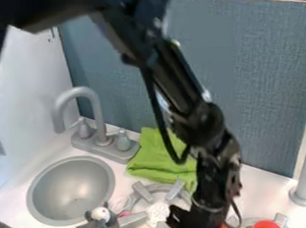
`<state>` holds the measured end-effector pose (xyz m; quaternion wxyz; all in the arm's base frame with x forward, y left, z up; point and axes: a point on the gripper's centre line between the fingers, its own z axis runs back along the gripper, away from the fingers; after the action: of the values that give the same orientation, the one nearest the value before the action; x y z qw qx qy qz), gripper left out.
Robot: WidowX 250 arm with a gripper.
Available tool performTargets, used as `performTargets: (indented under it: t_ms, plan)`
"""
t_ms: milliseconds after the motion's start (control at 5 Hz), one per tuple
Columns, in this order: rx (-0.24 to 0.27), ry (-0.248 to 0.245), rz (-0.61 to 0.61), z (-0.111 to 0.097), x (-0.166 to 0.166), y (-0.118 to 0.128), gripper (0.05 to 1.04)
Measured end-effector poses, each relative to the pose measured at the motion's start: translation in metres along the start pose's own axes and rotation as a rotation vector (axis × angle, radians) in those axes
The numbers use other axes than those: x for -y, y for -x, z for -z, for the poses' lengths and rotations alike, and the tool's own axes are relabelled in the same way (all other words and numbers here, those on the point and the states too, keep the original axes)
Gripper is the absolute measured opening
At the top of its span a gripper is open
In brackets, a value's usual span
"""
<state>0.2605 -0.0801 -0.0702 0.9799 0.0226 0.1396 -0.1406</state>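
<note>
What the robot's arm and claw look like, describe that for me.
A jointed black robot arm, slim and straight through one section, bulkier at the joints, with small pale spots. A thin black cable loops loosely alongside. The black, angular claw matches the arm.

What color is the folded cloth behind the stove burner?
The cloth is bright lime green; it shows best in the camera view.

One sink [72, 188], one faucet [97, 107], two handles [123, 141], one cloth [155, 160], one toy [98, 227], two burners [142, 191], two red patches [266, 227].
</note>
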Motion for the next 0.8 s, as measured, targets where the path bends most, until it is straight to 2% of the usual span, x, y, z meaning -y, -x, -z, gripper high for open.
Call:
performTargets:
  t_ms: [200,400,600,800]
  plan:
    - [0.037,0.004,-0.12,-0.013,-0.028,0.003,0.556]
    - [0.051,-0.016,-0.245,-0.014,-0.058,0.005,0.556]
    - [0.063,0.008,-0.316,-0.014,-0.08,-0.006,0.556]
    - [0.022,0.007,-0.353,0.004,-0.087,-0.014,0.556]
